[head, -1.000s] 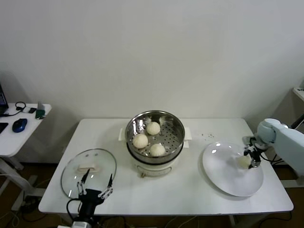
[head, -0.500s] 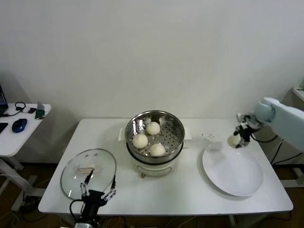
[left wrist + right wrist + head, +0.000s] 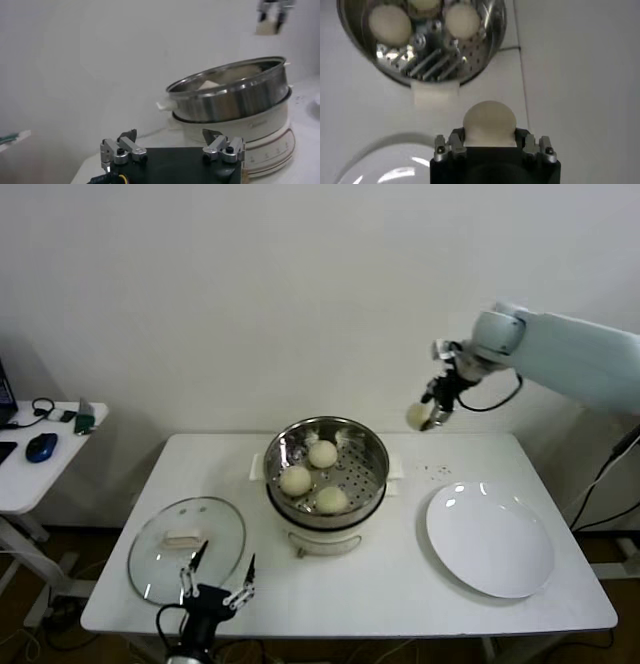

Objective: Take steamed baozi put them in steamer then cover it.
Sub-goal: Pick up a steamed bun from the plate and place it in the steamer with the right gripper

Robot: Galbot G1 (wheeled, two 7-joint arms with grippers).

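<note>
Step in hand: transfer of the fourth bun, three of four already loaded, lid not yet fitted. White flat surface (image 3: pixel 400 584) carrying all items, matte and smooth. Steamer (image 3: pixel 326 446) at centre: round polished steel basket with perforated floor, seated on a white pot base with side handles. Plate (image 3: pixel 490 540) on the robot's right of the steamer: round, glossy white, nothing on it. Lid (image 3: pixel 187 549) on the robot's left of the steamer, lying flat on the surface: clear glass disc, metal rim, cream bar handle at centre. Three buns (image 3: pixel 296 480) resting inside the basket: smooth, cream-white, dome-shaped, soft-looking dough. Right claw (image 3: pixel 434 409) raised in the air above the surface, up and to the robot's right of the basket rim, closed on the fourth bun (image 3: pixel 489 123); bun seated between the jaws, lightly held, shape intact. Left claw (image 3: pixel 216 585) at the near edge of the surface, just beside the lid, fingers spread wide, gripping nothing. Next move, as judged: carry across until directly over the bare perforated area of the basket, lower inside the rim, release gently to avoid denting the dough or disturbing the three already seated. Lid placement to follow, likely by the left claw at the bar handle.
</note>
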